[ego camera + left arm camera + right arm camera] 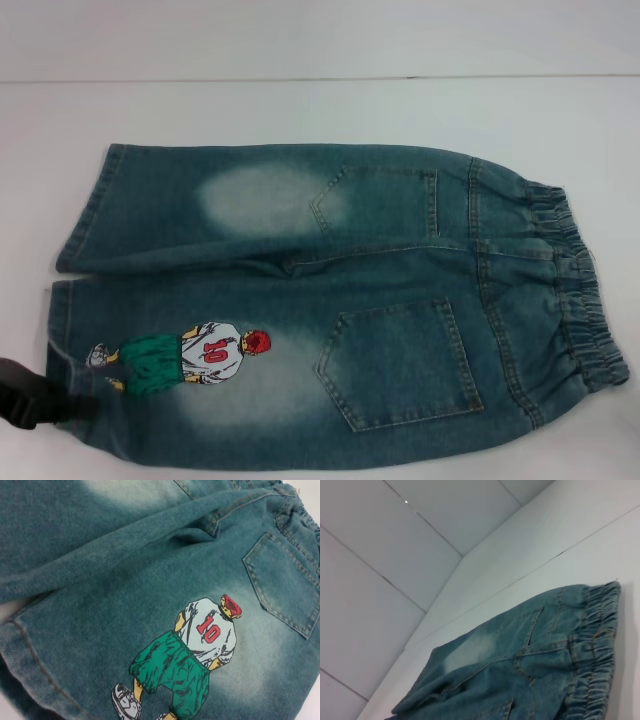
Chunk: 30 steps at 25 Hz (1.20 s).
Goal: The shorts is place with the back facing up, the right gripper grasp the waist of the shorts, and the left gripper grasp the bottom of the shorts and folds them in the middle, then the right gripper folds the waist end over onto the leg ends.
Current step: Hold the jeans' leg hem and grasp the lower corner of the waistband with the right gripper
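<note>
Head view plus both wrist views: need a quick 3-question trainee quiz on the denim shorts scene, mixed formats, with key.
1. True or false: the blue-green washed denim shorts lie spread flat on the white table with both back pockets facing up.
2. Multiple choice: in the head view, the ruffled elastic waistband lies toward the robot's A) left B) right C) near edge, bunched under the legs.
3. Fill in: the cartoon footballer print shows the number ___.

Key: 1 true. 2 B. 3 10. Note: the black left gripper sits at the stitched leg hem near the print; the right gripper is not seen.
</note>
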Available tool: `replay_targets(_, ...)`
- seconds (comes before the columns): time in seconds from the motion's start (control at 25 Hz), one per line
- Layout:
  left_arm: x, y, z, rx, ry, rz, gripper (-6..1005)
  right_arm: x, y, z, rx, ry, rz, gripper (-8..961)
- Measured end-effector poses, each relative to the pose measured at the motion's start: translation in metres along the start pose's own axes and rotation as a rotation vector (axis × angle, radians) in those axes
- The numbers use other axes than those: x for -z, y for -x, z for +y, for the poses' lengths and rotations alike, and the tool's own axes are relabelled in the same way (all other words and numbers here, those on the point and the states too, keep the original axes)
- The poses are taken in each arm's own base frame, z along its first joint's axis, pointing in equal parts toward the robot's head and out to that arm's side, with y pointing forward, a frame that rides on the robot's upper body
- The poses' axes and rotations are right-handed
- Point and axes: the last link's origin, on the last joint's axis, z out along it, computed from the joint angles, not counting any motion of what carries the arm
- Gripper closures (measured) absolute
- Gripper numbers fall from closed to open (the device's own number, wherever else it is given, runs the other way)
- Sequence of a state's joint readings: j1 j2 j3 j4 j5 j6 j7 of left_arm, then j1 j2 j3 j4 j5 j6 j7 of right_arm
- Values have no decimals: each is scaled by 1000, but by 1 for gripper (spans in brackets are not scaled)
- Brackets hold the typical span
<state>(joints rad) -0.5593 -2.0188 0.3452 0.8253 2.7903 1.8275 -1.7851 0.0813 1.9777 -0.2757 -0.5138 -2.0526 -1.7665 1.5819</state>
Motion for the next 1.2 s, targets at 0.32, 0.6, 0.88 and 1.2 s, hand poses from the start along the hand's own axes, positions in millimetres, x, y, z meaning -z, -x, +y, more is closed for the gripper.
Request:
replay_targets(0.32,-1,-4,1,-4,2,9,946,4,1,-2,-5,-17,-13,29)
replay_targets(0.6,-3,-4,1,-8,2,4,946,3,3,-1,-20,-8,-11,28)
replay_targets(0.88,-4,-4,1,-15,3,-1,946,-2,6,0,-21,5,-17,28)
replay_targets(1.2,-5,-2,-1,-15,-12,6,945,-6,11,1,-6,15,-41,29)
